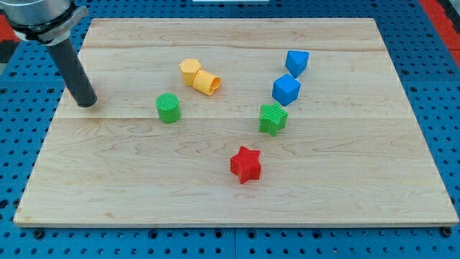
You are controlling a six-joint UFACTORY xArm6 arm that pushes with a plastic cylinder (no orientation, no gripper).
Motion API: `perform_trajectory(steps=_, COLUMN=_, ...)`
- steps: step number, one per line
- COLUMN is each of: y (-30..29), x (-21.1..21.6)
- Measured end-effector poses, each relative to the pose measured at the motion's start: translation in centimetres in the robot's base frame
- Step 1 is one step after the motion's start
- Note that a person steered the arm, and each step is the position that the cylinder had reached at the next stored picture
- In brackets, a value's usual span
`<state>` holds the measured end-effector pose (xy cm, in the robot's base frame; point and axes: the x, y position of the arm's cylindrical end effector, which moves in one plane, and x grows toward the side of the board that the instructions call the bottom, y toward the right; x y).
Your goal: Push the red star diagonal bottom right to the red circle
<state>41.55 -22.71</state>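
So my tip (87,102) is parked way over at the board's (345,194) left side, touching no block. No jaws on me, just a plain rod, so nothing is held. The red star (246,165) sits low in the middle, well apart from my tip, down and to the view's right of it. Closest thing to me is the green cylinder (168,108). Can't spot a red circle anywhere.

no legible txt, no labels, no nos.
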Motion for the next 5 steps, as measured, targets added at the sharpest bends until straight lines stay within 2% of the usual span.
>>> perform_trajectory(steps=1, y=5.8, x=5.8)
perform_trajectory(steps=2, y=12.0, x=5.7)
perform_trajectory(steps=3, y=21.9, x=6.2)
perform_trajectory(steps=4, y=31.6, x=9.2)
perform_trajectory(steps=5, y=28.3, x=13.0)
